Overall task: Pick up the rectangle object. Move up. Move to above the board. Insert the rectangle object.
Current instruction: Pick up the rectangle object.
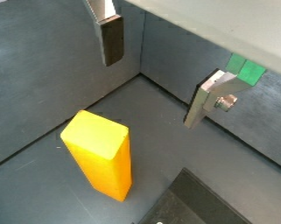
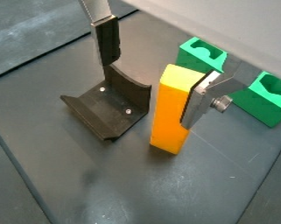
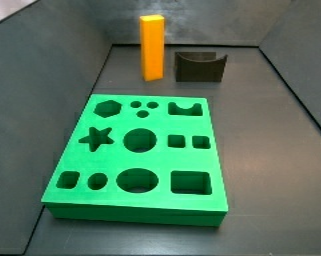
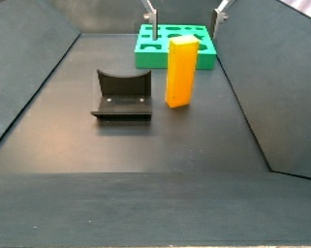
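The rectangle object point(image 3: 152, 47) stands upright on the dark floor, apart from the board point(image 3: 139, 152) and just beside a short dark block with a curved notch point(image 3: 199, 65). The board lies flat, its cut-outs all unfilled. In both wrist views the hand point(image 2: 158, 61) hangs above the floor with its fingers point(image 1: 112, 40) spread wide and nothing between them. In a wrist view one finger point(image 2: 201, 99) hangs well above the orange block, only overlapping it in view, the other above the dark block.
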{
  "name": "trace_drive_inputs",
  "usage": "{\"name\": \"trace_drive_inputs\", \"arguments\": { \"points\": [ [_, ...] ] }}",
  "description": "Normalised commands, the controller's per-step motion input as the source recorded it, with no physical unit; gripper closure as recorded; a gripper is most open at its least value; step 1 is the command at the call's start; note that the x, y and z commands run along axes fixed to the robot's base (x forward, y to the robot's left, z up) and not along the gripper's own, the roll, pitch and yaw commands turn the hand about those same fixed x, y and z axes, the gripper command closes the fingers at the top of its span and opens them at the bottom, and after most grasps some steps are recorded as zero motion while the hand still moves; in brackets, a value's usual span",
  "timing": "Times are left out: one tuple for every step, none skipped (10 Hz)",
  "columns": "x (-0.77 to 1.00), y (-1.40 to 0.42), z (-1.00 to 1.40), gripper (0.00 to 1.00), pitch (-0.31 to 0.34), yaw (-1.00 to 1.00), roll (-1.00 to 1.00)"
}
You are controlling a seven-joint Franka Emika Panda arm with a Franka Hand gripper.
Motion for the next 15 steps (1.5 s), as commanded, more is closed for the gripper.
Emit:
{"name": "trace_drive_inputs", "arguments": {
  "points": [
    [0.00, 0.08, 0.00, 0.00, 0.011, 0.01, 0.00],
    [0.37, -0.17, -0.04, 0.00, 0.013, -0.66, -0.05],
    [0.00, 0.00, -0.13, 0.00, -0.031, -1.00, -0.02],
    [0.00, 0.00, -0.12, 0.00, -0.047, -1.00, -0.03],
    [0.00, 0.00, -0.09, 0.00, -0.087, -1.00, -0.07],
    [0.00, -0.02, -0.09, 0.00, -0.113, -1.00, -0.10],
    [0.00, -0.03, -0.10, 0.00, -0.140, -1.00, -0.11],
    [0.00, -0.04, -0.12, 0.00, -0.180, -1.00, -0.13],
    [0.00, -0.05, -0.12, 0.00, -0.219, -0.98, -0.17],
    [0.00, -0.04, -0.11, 0.00, -0.253, -0.93, -0.21],
    [0.00, -0.03, -0.10, 0.00, -0.266, -0.91, -0.24],
    [0.00, -0.03, -0.10, 0.00, -0.267, -0.90, -0.25],
    [0.00, -0.01, -0.09, 0.00, -0.281, -0.86, -0.29],
    [0.00, 0.00, -0.08, 0.00, -0.290, -0.83, -0.32],
    [-0.01, 0.00, -0.07, 0.00, -0.297, -0.81, -0.35]
  ]
}}
